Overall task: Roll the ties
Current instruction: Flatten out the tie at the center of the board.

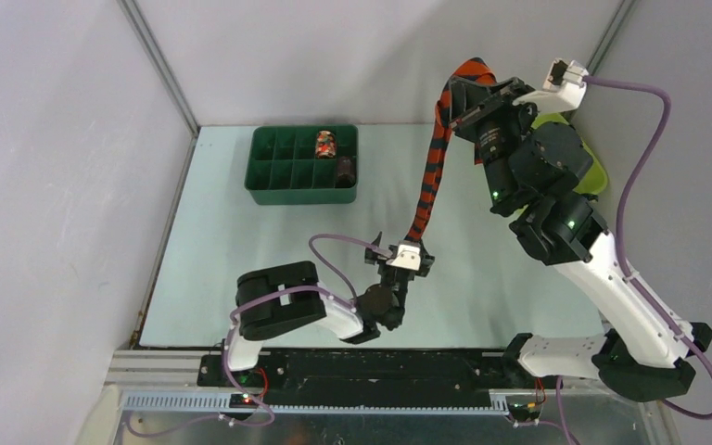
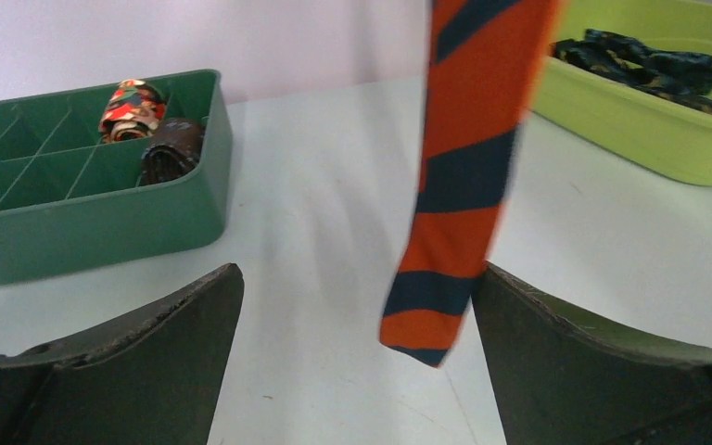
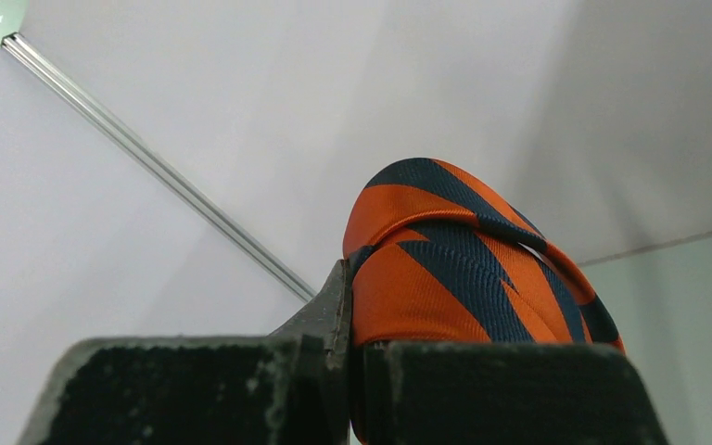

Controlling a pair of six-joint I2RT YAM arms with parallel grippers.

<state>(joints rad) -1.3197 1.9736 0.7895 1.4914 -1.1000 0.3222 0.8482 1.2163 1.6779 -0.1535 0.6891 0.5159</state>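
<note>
My right gripper (image 1: 464, 88) is raised high at the back right and is shut on the orange tie with dark stripes (image 1: 431, 171). In the right wrist view (image 3: 454, 278) the tie loops over the closed jaws. The tie hangs down as a long strip, its lower end near my left gripper (image 1: 399, 246). My left gripper (image 2: 357, 371) is open, and the tie's tip (image 2: 436, 315) hangs between its fingers, close to the right finger (image 2: 603, 371). Dark patterned ties (image 2: 649, 69) lie in a lime bin (image 2: 667, 139).
A green divided tray (image 1: 301, 165) stands at the back left, with a red patterned roll (image 1: 325, 144) and a dark roll (image 1: 346, 169) in its compartments. The lime bin (image 1: 593, 171) sits at the right, mostly hidden behind the right arm.
</note>
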